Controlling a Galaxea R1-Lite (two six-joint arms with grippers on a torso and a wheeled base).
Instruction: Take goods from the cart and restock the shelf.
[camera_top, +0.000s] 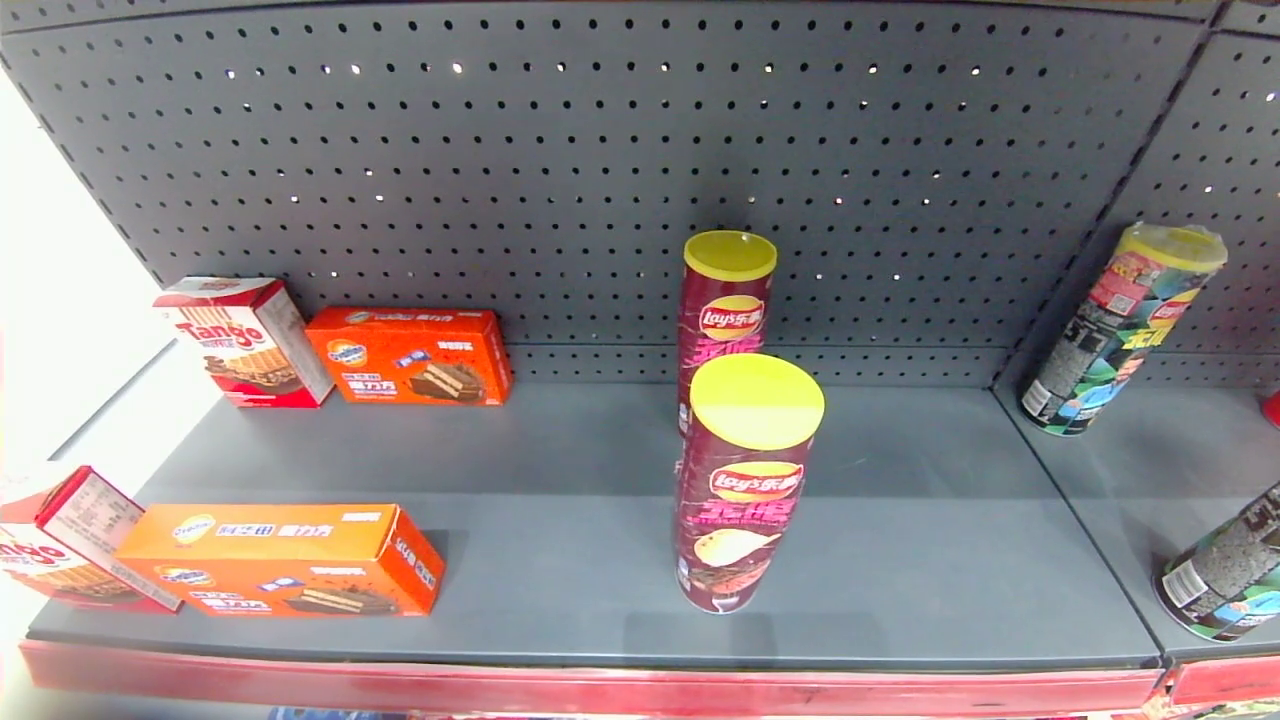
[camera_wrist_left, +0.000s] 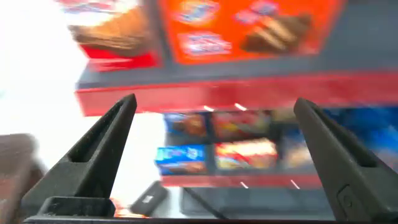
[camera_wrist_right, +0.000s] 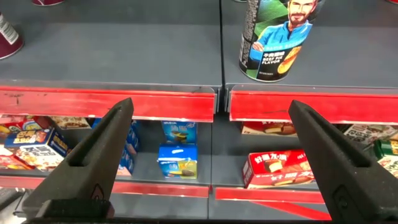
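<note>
Two maroon chip cans with yellow lids stand on the grey shelf (camera_top: 560, 500), one at the front (camera_top: 742, 485) and one behind it (camera_top: 724, 310). Orange biscuit boxes lie at the front left (camera_top: 285, 560) and back left (camera_top: 410, 355), each with a red-and-white wafer box beside it (camera_top: 245, 340) (camera_top: 65, 540). My left gripper (camera_wrist_left: 214, 158) is open and empty below the shelf's red front edge (camera_wrist_left: 236, 90), under an orange box (camera_wrist_left: 242, 28). My right gripper (camera_wrist_right: 211, 158) is open and empty in front of the shelf's red edge (camera_wrist_right: 106, 102), near a green-and-black can (camera_wrist_right: 277, 37).
On the neighbouring shelf bay to the right stand two green-and-black cans, one at the back (camera_top: 1125, 330) and one at the front (camera_top: 1225, 580). Lower shelves hold blue boxes (camera_wrist_right: 179, 155) and red boxes (camera_wrist_right: 277, 168). A perforated back panel (camera_top: 600, 160) closes the shelf.
</note>
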